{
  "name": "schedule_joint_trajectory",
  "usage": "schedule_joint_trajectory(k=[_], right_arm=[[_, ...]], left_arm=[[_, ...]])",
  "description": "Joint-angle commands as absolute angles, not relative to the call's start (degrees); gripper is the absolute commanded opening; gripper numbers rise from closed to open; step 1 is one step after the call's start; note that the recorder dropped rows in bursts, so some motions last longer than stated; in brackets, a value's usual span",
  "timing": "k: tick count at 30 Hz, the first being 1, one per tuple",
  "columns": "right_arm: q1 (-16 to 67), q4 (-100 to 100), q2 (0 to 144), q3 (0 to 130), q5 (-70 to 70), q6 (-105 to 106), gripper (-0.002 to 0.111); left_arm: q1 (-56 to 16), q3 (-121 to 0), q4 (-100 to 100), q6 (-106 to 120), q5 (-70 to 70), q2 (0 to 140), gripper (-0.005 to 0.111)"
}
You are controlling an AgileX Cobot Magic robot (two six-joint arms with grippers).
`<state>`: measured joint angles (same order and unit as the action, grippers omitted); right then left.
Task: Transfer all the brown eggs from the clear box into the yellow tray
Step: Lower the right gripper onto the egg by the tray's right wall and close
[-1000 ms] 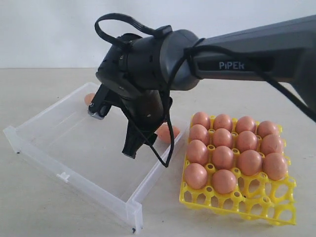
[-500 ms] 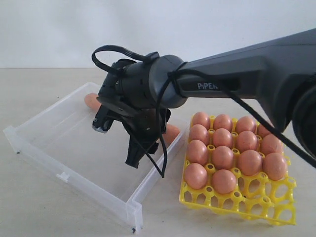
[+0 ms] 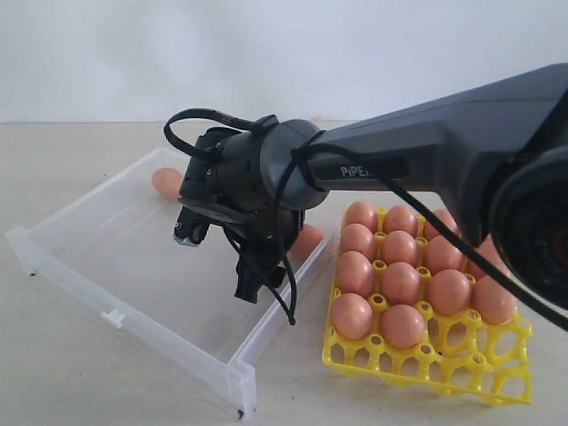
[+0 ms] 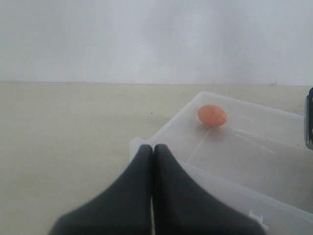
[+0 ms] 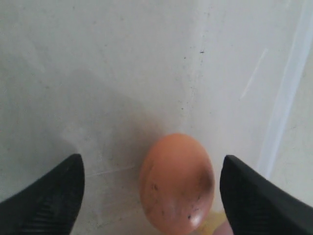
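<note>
While the right gripper [image 5: 151, 159] hangs low inside the clear box [image 3: 151, 333], its fingers [image 5: 46, 193] stand wide apart on either side of one brown egg [image 5: 177, 183], and neither finger touches it. That egg lies on the box floor just beside the right wall, near the yellow tray [image 3: 426, 374]. A second brown egg [image 3: 167, 181] sits in the far left corner of the box, well apart from the first. The right arm [image 3: 444, 151] reaches in from the right. Fourteen brown eggs [image 3: 400, 282] fill the tray's far and middle cells, and open cells show along its near edge. The left gripper [image 4: 152, 149] sits outside the box, just off a corner on its left side, with its fingers pressed together tip to tip. Box and tray rest side by side on the table [image 3: 71, 382].
</note>
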<state>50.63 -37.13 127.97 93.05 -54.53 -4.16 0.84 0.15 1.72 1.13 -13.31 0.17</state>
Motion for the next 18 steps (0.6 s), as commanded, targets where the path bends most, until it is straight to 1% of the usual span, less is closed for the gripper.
schedule_joint_trajectory(k=[1,5,15,18], right_arm=[[50.16,-37.79,128.51,93.32,-54.29,-5.88,0.073],[49.35,-37.81,129.23,93.32,-53.38,-9.81,0.073],[48.45,-35.57,130.92,93.32,-53.14,-11.24,0.073],[48.45,-30.29,131.07,93.32,-53.59,-10.12,0.065]], left_arm=[[0.59,0.0,2.03,1.16,-13.31,0.0,-0.004],[0.59,0.0,2.03,1.16,-13.31,0.0,-0.004],[0.59,0.0,2.03,1.16,-13.31,0.0,-0.004],[0.59,0.0,2.03,1.16,-13.31,0.0,-0.004]])
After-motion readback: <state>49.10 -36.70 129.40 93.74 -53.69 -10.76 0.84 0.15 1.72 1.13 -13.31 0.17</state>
